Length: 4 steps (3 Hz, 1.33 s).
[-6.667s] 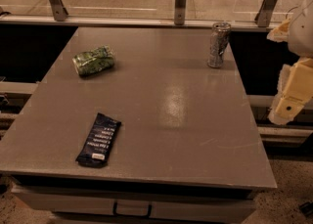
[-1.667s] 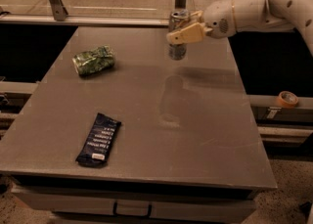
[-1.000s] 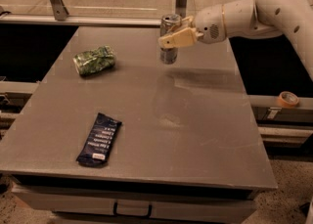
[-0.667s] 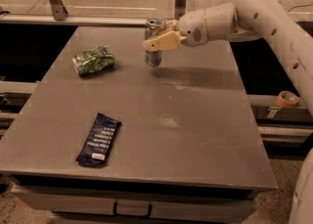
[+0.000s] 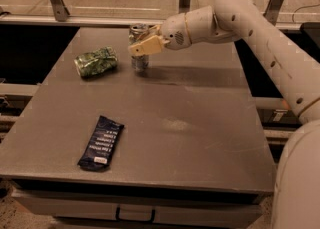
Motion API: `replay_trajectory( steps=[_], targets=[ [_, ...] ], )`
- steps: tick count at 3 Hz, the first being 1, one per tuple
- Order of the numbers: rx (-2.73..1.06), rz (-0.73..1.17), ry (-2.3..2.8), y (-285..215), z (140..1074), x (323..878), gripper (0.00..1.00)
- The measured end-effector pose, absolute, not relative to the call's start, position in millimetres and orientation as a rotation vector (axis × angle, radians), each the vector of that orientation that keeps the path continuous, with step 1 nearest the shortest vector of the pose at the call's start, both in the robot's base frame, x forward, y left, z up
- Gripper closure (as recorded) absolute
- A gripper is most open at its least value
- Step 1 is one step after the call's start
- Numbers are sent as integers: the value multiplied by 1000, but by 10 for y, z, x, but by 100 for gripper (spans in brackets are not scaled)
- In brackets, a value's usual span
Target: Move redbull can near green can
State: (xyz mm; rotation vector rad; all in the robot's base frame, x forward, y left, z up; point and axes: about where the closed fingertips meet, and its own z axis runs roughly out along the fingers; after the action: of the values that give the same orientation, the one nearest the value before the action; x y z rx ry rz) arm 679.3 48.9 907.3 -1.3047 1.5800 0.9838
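Tabletop is carrying a dark blue snack wrapper lying flat near its front left, well apart from both cans, and only a strip of bare surface is showing between the green can, lying on its side, and the upright redbull can just to its right. The gripper, reaching in from the right on the white arm, is clamping its fingers around the redbull can's middle; whether the base is touching the tabletop I cannot tell. Against the frame just before, can and gripper are sitting farther left, closer to the green can, while the green can and wrapper are lying unmoved.
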Motion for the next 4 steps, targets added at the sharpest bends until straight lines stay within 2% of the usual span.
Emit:
replay_trajectory(
  steps=[3,4],
  targets=[
    [-1302,985,1635,828,8873,6825,13],
    [-1302,991,1648,849,8812,6807,0]
  ],
)
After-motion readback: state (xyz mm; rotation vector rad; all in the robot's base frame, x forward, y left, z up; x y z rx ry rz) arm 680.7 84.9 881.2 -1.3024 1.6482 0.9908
